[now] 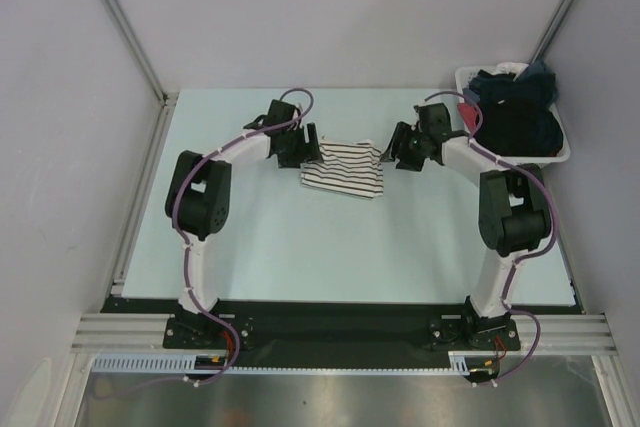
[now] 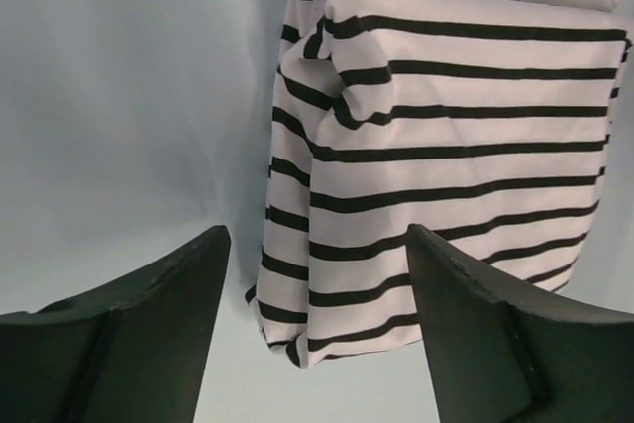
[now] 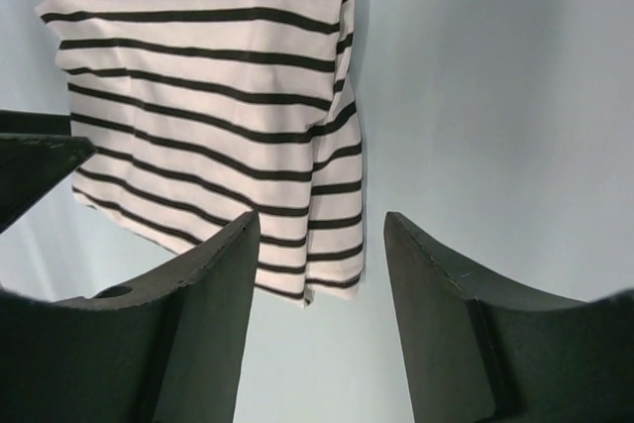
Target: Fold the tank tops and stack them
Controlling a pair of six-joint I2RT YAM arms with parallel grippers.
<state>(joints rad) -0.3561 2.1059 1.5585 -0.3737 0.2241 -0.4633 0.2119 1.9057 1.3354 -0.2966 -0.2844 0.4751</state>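
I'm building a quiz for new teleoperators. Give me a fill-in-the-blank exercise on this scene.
1. The folded tank top on the table is white with black ____.
2. It lies ____ the left end effector and the right end effector.
3. Both end effectors are ____, holding nothing.
4. The white basket of dark clothing sits at the table's far ____ corner.
Missing words: stripes; between; open; right.

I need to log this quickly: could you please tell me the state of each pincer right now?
The left pincer is open, holding nothing, near the striped tank top.
The right pincer is open, holding nothing.
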